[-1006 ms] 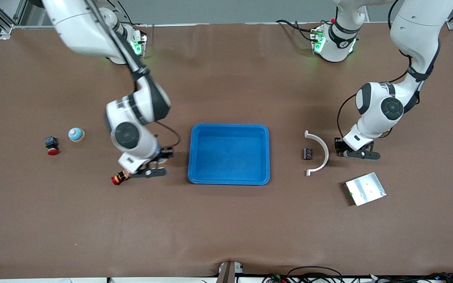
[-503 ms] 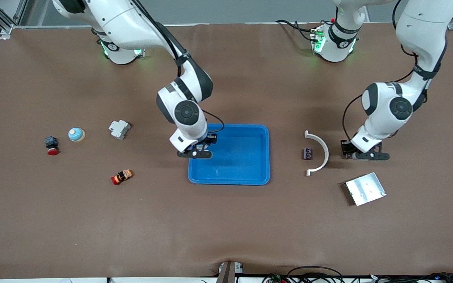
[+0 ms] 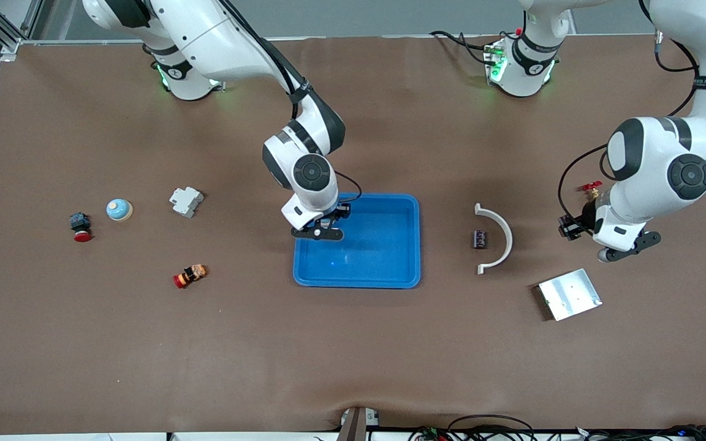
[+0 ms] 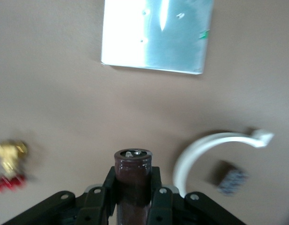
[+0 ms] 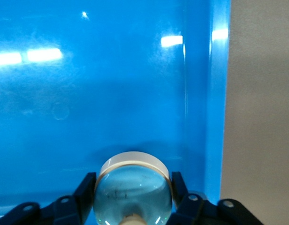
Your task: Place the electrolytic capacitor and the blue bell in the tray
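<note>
The blue tray [image 3: 383,248] lies mid-table. My right gripper [image 3: 321,233] is low inside it, near the rim toward the right arm's end. It is opening to let go of a blue bell [image 5: 133,194] with a glassy dome and cream base; a finger [image 5: 86,187] is at each side above the tray floor [image 5: 111,93]. My left gripper [image 3: 626,246] hangs over the bare table between a brass fitting and the silver plate. It is shut on the electrolytic capacitor [image 4: 133,168], a dark brown cylinder with a silver top. A second blue bell [image 3: 119,209] sits toward the right arm's end.
A white curved piece [image 3: 497,218] and a small dark block [image 3: 480,239] lie beside the tray. The silver plate [image 3: 569,294] and a brass fitting with red handle [image 3: 589,188] lie toward the left arm's end. A grey part [image 3: 186,201], red button [image 3: 80,228] and orange-red piece [image 3: 189,275] lie near the second bell.
The right arm swung from beside the orange-red piece to over the tray with the bell. The left arm rose with the capacitor and shifted toward its end, uncovering the brass fitting.
</note>
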Controlling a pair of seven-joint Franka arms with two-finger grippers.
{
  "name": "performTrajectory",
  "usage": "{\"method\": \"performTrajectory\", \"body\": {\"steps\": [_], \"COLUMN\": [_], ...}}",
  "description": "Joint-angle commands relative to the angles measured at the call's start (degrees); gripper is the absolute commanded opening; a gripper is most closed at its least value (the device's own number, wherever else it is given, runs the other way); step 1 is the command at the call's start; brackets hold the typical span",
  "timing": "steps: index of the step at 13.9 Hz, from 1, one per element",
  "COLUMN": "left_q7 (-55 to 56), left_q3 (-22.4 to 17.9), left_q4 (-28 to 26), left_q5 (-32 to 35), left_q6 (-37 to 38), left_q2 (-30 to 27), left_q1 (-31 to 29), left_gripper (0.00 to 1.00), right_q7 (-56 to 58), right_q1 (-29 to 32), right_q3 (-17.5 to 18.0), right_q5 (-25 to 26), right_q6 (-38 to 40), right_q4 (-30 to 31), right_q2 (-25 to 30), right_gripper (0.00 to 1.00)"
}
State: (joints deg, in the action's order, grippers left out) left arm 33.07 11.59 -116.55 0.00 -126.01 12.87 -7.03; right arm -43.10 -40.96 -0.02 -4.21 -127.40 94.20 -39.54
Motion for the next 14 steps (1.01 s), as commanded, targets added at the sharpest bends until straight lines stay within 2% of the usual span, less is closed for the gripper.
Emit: {"method": "performTrajectory", "body": {"steps": [1,2,4,6,7,9,12,14], "left_q7": [17.6,24.1,33.6,42.7,51.5,63.6,75.9,80.6], "left_q3": [5.0,7.4,9.1,9.3,9.3,9.2,9.3,8.8], "left_q4": [2.3,3.3,4.6,5.0,6.7,10.0,17.4,20.3], "left_q5": [-1.3,-1.2,-0.7,-0.9,-0.4,3.6,6.2,6.6], "left_q6": [1.4,1.2,0.9,-0.8,-2.5,-3.3,-3.2,-3.2], "left_q2": [0.4,0.8,2.3,3.8,5.3,9.1,16.1,19.0], "left_q1": [0.4,0.5,1.7,5.3,6.5,10.4,12.6,15.6], "left_gripper": [0.00,0.00,0.00,0.00,0.00,0.00,0.00,0.00], "right_q7": [-0.5,-0.1,-0.1,0.1,0.2,4.7,8.8,15.4], "right_q1": [-0.6,-0.3,0.6,3.9,5.3,9.7,16.2,21.4], "right_q3": [-0.5,-0.5,-0.6,-0.5,-0.7,-0.7,-0.9,-1.0], "right_q5": [0.1,-0.3,-0.6,-0.7,-0.7,-0.5,-0.3,0.1], "right_q6": [-0.7,-0.8,-0.6,0.3,2.1,6.3,9.4,10.3], "right_q4": [-1.3,-1.4,-2.8,-3.1,-2.8,-1.7,1.9,5.5], "right_q2": [-1.1,-1.0,-0.5,0.2,1.3,3.3,8.5,11.7], "right_gripper": [1.00,1.00,1.00,1.00,1.00,1.00,1.00,1.00]}}
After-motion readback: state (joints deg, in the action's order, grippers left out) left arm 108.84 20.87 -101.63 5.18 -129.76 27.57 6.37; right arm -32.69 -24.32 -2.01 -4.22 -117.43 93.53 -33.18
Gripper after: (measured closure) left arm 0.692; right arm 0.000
